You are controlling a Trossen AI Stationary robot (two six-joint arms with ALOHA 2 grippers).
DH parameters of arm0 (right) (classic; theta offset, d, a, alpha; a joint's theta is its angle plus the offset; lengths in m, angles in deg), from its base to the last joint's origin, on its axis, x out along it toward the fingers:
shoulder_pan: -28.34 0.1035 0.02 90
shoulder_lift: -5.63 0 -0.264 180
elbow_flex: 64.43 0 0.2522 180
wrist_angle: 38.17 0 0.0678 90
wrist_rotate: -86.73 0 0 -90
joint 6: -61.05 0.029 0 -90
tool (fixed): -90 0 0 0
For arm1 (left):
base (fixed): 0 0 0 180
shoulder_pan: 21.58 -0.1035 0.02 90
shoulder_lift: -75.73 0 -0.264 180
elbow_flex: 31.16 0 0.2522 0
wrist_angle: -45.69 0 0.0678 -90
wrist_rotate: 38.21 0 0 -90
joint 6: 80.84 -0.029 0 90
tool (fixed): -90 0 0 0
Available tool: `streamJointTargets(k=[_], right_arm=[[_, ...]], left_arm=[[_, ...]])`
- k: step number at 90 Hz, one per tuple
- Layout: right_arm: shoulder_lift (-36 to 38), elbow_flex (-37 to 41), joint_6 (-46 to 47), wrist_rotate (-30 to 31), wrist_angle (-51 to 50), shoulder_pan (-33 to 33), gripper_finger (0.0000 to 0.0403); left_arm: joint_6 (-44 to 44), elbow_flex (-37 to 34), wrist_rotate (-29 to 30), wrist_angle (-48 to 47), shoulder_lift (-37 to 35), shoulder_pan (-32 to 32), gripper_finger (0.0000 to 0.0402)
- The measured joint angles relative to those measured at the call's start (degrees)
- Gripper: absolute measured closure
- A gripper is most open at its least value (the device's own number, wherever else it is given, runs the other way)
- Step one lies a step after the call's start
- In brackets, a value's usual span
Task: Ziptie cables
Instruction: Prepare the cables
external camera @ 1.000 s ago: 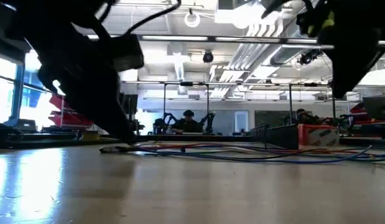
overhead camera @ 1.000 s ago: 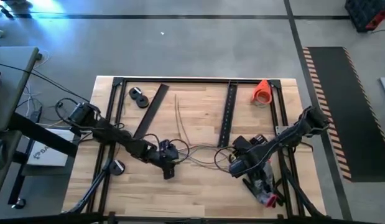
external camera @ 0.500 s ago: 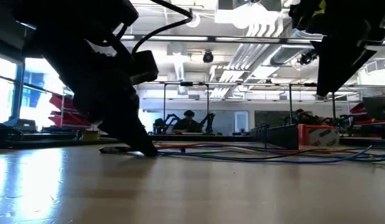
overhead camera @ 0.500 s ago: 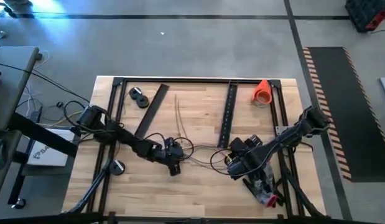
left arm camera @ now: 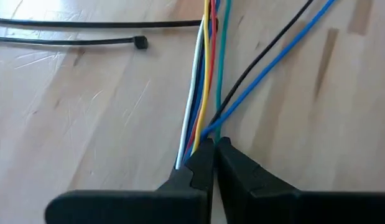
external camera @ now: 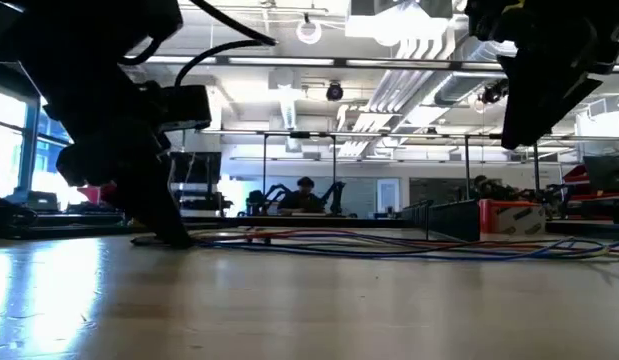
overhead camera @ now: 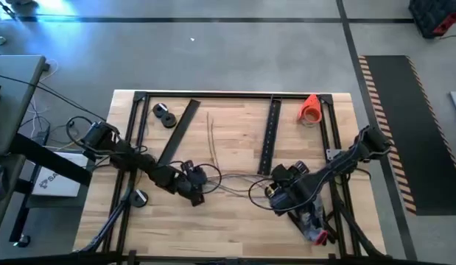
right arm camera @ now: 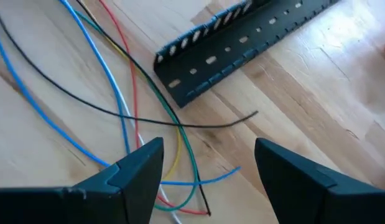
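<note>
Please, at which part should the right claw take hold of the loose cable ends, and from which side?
Probably where the cables run together, short of their fanned loose ends, coming from above: they lie flat on the table, and the open right claw already straddles them. The left claw is shut beside the bunch.

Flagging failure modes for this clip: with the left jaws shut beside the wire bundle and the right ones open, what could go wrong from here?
1. The left gripper has most of the cables outside its closed tips; a blue and a black wire splay away, so some could slip free.
2. The right gripper hovers open above loose ends beside the black perforated strip; closing there might catch only a few wires.
3. The zip tie lies apart and ungrasped, so bundling may stall.
</note>
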Motion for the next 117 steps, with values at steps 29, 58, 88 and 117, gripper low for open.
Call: streamJointTargets(k=[29,58,88,117], right_arm=[[0.0,0.0,-1.21,0.24,0.66,0.6,0.0165],[0.0,0.02,-14.78,1.88,13.44,0.21,0.0165],[-4.94,0.02,-55.61,-6.06,55.9,-1.65,0.0165],[-6.93,0.04,-51.72,-2.55,53.26,-8.15,0.0165]], left_arm=[[6.3,-0.11,-0.49,-6.37,-2.27,4.38,0.0402],[4.07,-0.22,-4.26,-16.94,-6.08,7.53,0.0401],[5.69,-0.2,-5.05,-15.79,-6.14,11.34,0.0397],[14.46,0.59,-16.36,-17.48,-6.86,10.3,0.0287]])
